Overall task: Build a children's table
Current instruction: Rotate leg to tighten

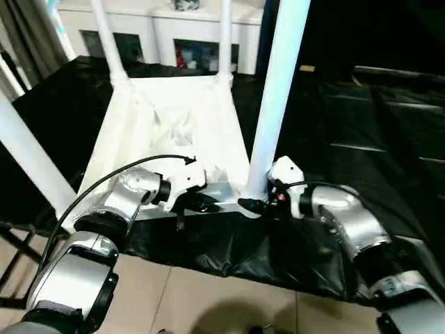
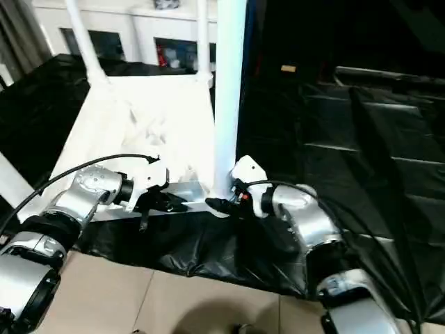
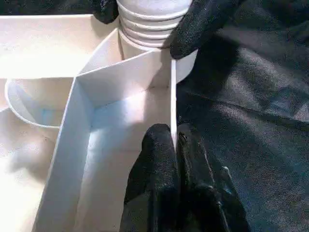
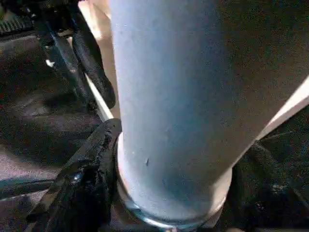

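The children's table (image 1: 174, 132) lies upside down on the black sheet (image 1: 361, 132), legs pointing up. The left gripper (image 3: 175, 145) is clamped on the table's near rim (image 3: 173, 96). The right gripper (image 1: 256, 205), beside it, straddles the base of the near right leg (image 1: 278, 90), one finger (image 4: 91, 164) touching it; a firm grip cannot be confirmed.

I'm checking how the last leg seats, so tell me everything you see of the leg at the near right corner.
The near right leg is a long white smooth tube, plastic by its look, standing upright in the near right corner socket of the upturned table top. Ridged rings circle its base just above the socket. The right end effector straddles that base, one black finger against the tube. The left end effector pinches the rim beside it.
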Tool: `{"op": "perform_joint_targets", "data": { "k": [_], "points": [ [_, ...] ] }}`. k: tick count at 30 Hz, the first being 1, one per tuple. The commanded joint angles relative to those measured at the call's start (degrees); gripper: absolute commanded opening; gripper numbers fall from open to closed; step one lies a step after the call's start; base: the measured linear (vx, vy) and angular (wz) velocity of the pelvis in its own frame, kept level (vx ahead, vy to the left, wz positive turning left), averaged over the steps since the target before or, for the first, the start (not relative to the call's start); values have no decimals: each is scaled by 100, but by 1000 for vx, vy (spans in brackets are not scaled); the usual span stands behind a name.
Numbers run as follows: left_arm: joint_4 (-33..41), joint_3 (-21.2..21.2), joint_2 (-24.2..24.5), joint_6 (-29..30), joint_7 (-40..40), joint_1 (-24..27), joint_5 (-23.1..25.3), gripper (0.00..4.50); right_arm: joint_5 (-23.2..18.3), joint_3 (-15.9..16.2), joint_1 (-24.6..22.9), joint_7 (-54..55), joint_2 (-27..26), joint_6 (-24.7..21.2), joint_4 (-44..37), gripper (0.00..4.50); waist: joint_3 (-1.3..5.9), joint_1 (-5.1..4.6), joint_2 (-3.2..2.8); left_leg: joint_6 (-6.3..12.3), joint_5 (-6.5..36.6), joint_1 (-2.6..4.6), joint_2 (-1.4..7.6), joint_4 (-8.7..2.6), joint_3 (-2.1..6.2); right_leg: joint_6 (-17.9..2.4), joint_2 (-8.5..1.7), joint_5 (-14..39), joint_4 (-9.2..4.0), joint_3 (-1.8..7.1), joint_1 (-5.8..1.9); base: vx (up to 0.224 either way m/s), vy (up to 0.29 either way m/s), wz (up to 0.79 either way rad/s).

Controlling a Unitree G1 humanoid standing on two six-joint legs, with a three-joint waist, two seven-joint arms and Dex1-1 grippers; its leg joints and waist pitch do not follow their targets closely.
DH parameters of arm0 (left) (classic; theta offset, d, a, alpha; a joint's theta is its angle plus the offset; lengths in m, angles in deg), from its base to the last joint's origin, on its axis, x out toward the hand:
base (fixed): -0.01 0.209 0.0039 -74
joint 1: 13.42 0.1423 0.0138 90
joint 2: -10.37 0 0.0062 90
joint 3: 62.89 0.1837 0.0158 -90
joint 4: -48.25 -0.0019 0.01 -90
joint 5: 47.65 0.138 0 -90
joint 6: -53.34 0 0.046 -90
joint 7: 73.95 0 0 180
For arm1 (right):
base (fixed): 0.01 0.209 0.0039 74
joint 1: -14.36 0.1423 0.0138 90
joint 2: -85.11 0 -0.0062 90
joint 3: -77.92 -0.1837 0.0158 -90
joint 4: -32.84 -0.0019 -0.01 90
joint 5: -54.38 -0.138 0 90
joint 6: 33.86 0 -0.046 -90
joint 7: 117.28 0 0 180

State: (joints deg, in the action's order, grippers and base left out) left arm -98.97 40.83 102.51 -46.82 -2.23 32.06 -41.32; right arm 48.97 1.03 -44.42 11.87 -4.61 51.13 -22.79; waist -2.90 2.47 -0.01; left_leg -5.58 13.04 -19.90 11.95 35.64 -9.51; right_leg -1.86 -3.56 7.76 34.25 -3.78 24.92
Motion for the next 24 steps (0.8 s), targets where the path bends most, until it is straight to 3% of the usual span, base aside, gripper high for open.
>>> {"op": "perform_joint_targets", "data": {
  "k": [1,4,9,10,11,12,14,15,16,19,21,24],
  "points": [
    [-46,99,-216,134,-371,129,107,0,-57,-148,-68,470,-197,-42,70,271,398,14,80,406,505,-57,51,-433,-45,-1072,-381,1763,-378,227,-441,0,0,0],
    [-74,54,-550,285,-998,103,142,0,-96,-321,-305,1155,-575,-140,-18,270,374,-1,96,325,702,-20,36,-452,-51,-904,-366,2270,-458,215,-409,0,0,0],
    [-28,131,-1109,484,-1778,86,273,0,33,-404,-525,2312,-1340,-199,-25,270,328,-33,70,265,1036,12,13,-475,-41,-626,-368,3030,-577,180,-367,0,0,0],
    [-17,160,-1231,505,-1919,94,305,0,136,-378,-499,2606,-1514,-137,56,270,277,-100,37,179,1454,75,-10,-486,-13,-405,-360,3696,-687,109,-324,0,0,0],
    [-25,196,-1301,507,-2050,99,359,0,173,-371,-455,2764,-1640,-95,128,270,290,-110,43,163,1532,89,-28,-474,3,-324,-369,3867,-709,79,-334,0,0,0],
    [-40,247,-1330,492,-2096,104,417,0,144,-369,-410,2777,-1740,-70,172,270,314,-129,7,192,1604,116,-25,-479,17,-254,-385,3938,-753,59,-337,0,0,0],
    [-58,307,-1357,488,-2161,126,487,0,217,-270,-360,2695,-1822,51,166,270,325,-128,-41,276,1561,105,-15,-516,27,-282,-380,3723,-768,38,-371,0,0,0],
    [-62,315,-1368,495,-2190,138,506,0,329,-200,-349,2675,-1813,178,135,270,324,-138,-32,290,1591,103,-4,-523,26,-304,-379,3668,-770,32,-367,0,0,0],
    [-42,306,-1351,490,-2169,168,499,0,390,-196,-361,2657,-1769,299,88,304,328,-153,-21,326,1654,87,-7,-534,26,-340,-380,3556,-765,-3,-394,0,0,0],
    [44,226,-1215,330,-1976,240,407,0,84,-474,-407,2331,-1558,350,-90,342,363,-160,-40,385,1519,53,37,-571,39,-470,-432,3147,-713,-8,-445,0,0,0],
    [135,142,-1045,301,-1757,304,328,0,-66,-611,-454,1871,-1218,367,-229,362,376,-172,-6,497,1529,53,35,-557,13,-612,-427,2906,-682,2,-459,0,0,0],
    [202,127,-904,188,-1479,363,266,0,-113,-575,-494,1435,-948,332,-301,383,397,-140,-10,617,1189,50,43,-548,-29,-821,-445,2509,-629,37,-462,0,0,0]
  ]
}}
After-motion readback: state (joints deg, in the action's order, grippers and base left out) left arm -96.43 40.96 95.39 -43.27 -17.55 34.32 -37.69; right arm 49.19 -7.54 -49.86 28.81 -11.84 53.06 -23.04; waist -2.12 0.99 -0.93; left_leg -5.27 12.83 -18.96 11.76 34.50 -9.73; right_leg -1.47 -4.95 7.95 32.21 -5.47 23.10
